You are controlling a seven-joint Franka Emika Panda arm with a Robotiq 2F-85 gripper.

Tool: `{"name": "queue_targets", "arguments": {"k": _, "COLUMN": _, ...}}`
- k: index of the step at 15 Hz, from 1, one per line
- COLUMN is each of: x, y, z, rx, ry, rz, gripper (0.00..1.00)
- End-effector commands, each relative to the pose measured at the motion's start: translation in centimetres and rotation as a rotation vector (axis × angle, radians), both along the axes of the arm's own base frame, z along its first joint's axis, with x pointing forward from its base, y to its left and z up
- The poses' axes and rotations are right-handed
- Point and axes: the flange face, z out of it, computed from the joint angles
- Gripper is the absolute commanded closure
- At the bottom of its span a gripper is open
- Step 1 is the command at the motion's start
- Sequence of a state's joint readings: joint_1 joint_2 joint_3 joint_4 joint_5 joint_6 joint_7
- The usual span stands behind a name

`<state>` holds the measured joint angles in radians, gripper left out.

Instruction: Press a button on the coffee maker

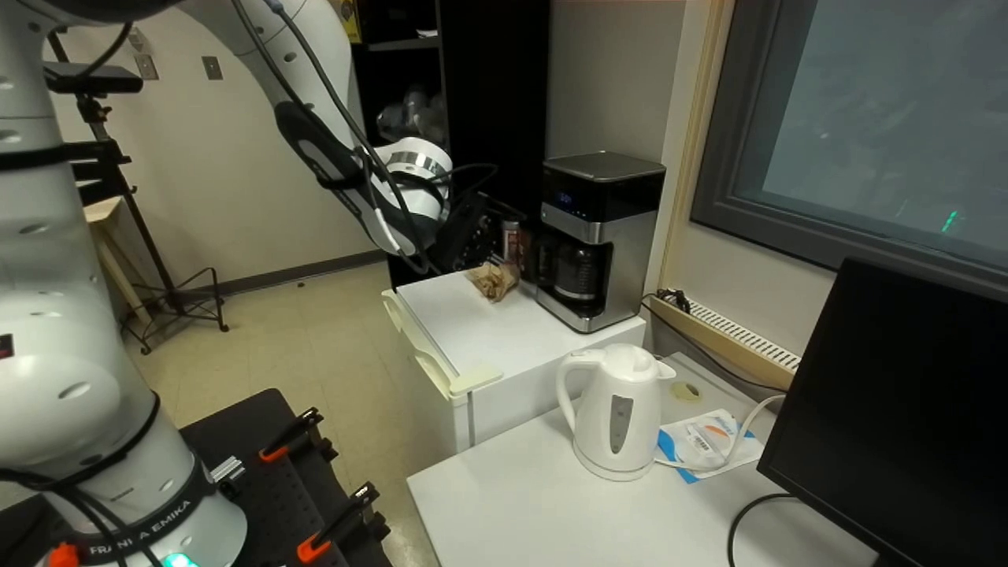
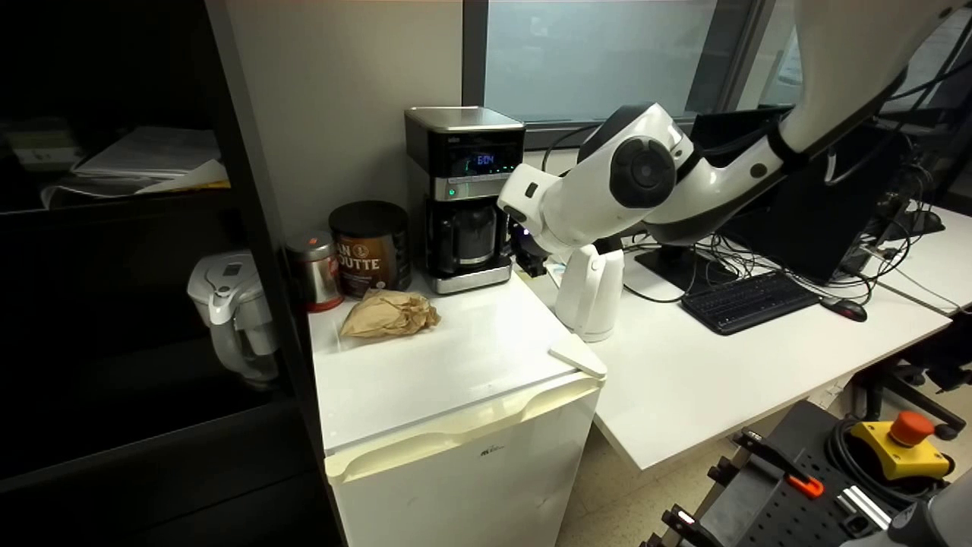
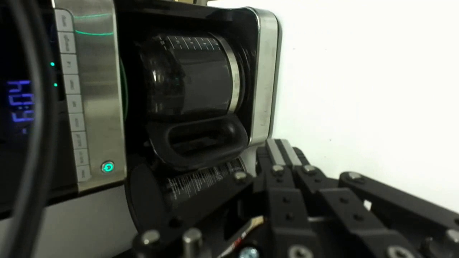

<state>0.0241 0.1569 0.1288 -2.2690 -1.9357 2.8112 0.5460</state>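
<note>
The coffee maker (image 1: 634,260) is a black and steel box with a dark carafe (image 1: 576,272) in its recess. It also stands upright in the other exterior picture (image 2: 474,285). In the wrist view it appears sideways (image 3: 102,93), with a column of grey buttons (image 3: 74,104), a blue clock display (image 3: 20,102) and a green-lit power button (image 3: 107,166). My gripper (image 3: 283,152) is shut and empty, its tips in front of the machine near the carafe handle and base corner. The distance to the machine is unclear. In an exterior view the arm mostly hides the gripper.
A coffee can (image 2: 368,254), a metal canister (image 2: 317,270) and a crumpled paper bag (image 2: 391,313) share the white fridge top (image 2: 456,365). A white kettle (image 1: 622,417) stands on the lower desk near a monitor (image 1: 890,394). A cable (image 3: 37,125) crosses the wrist view.
</note>
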Motion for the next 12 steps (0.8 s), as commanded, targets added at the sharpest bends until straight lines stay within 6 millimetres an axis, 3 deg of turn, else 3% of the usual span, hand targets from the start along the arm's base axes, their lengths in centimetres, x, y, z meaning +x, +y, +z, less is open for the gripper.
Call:
{"name": "queue_targets", "arguments": {"k": 1, "x": -3.1, "y": 0.8, "z": 0.9, "rx": -0.051, "ry": -0.015, "rz": 0.04, "gripper": 1.0}}
{"name": "queue_targets", "arguments": {"k": 7, "x": -5.5, "y": 1.3, "z": 1.4, "rx": -0.072, "ry": -0.017, "rz": 0.042, "gripper": 1.0}}
{"name": "queue_targets", "arguments": {"k": 12, "x": -5.8, "y": 0.4, "z": -0.3, "rx": 0.05, "ry": 0.143, "rz": -0.163, "gripper": 1.0}}
